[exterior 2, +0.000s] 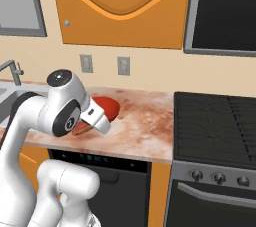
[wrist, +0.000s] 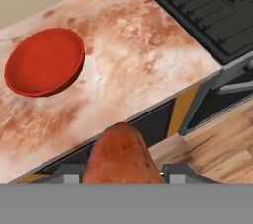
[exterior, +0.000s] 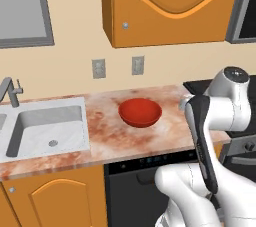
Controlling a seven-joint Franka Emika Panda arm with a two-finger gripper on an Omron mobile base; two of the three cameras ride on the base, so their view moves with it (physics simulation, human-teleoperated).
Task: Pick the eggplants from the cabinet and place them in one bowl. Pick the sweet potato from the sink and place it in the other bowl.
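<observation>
My gripper [wrist: 122, 174] is shut on the sweet potato [wrist: 121, 155], a reddish-orange lump that rises between the fingertips. It hangs over the counter's front edge, to the right of the glossy red bowl [wrist: 44, 61], and is apart from it. In the right base view the gripper [exterior 2: 81, 130] sits low in front of the red bowl [exterior 2: 109, 106]. The red bowl [exterior: 140, 112] is empty. The sink [exterior: 47, 130] lies left of it. The cabinet [exterior: 170, 6] above has its door shut. The eggplants and the other bowl of the pair are out of view.
A grey faucet [exterior: 10, 91] stands behind the sink. A black stove [exterior 2: 220, 123] adjoins the counter on the right, under a dark microwave [exterior 2: 225, 13]. A dark dishwasher front [exterior: 132, 191] sits below the counter. Marbled counter [wrist: 148, 45] lies bare between bowl and stove.
</observation>
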